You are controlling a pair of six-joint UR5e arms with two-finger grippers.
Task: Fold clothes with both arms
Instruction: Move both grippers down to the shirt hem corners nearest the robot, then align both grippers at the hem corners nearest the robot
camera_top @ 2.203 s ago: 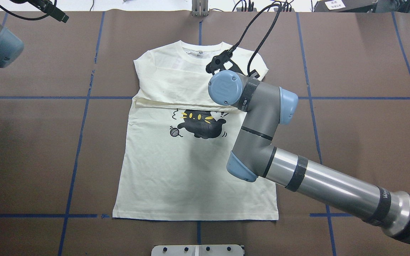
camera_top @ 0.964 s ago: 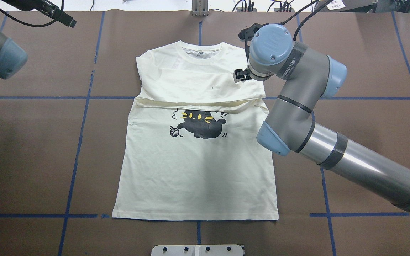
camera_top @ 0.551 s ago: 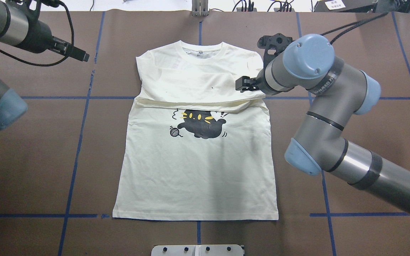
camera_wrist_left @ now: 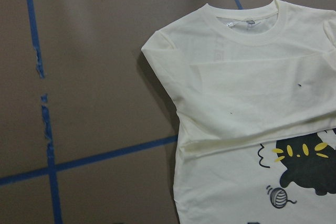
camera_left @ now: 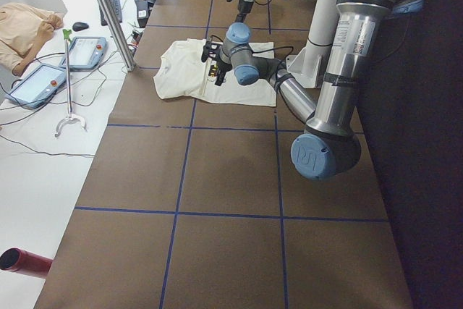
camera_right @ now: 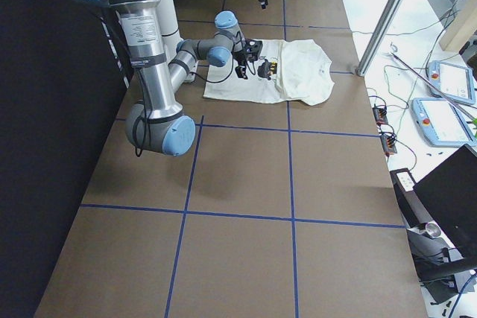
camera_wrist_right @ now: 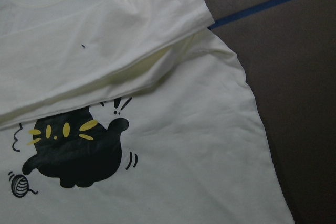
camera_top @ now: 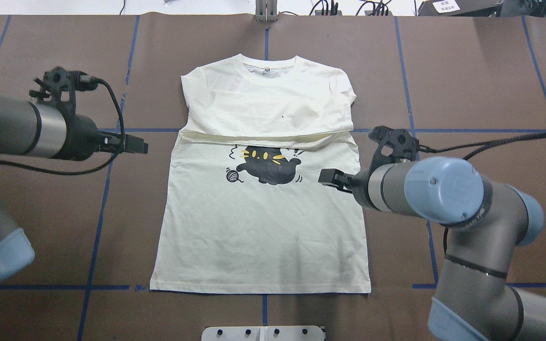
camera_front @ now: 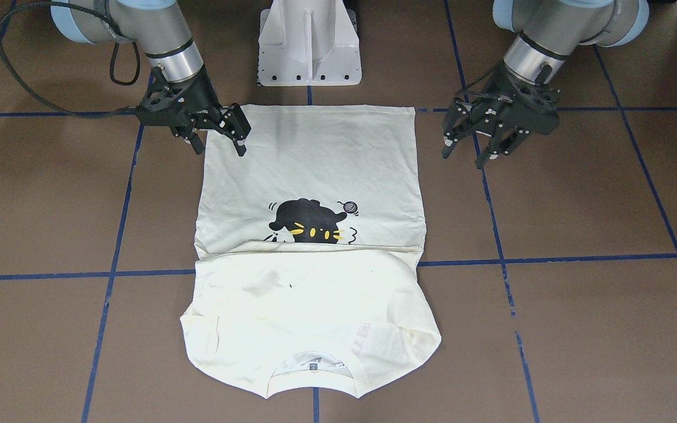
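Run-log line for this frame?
T-shirt: flat, top folded down to cat print | left pincer: open, beside T-shirt | right pincer: open, above T-shirt edge | holding: nothing

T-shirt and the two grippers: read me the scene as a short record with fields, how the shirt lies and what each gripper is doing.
shirt: cream T-shirt flat on the brown table, print side up
orientation: collar away from the robot, hem nearest it
fold: a band of fabric lies across the chest, meeting the cat print
left gripper: open, over bare table beside the shirt, holding nothing
right gripper: open, raised over the shirt's opposite side edge, holding nothing
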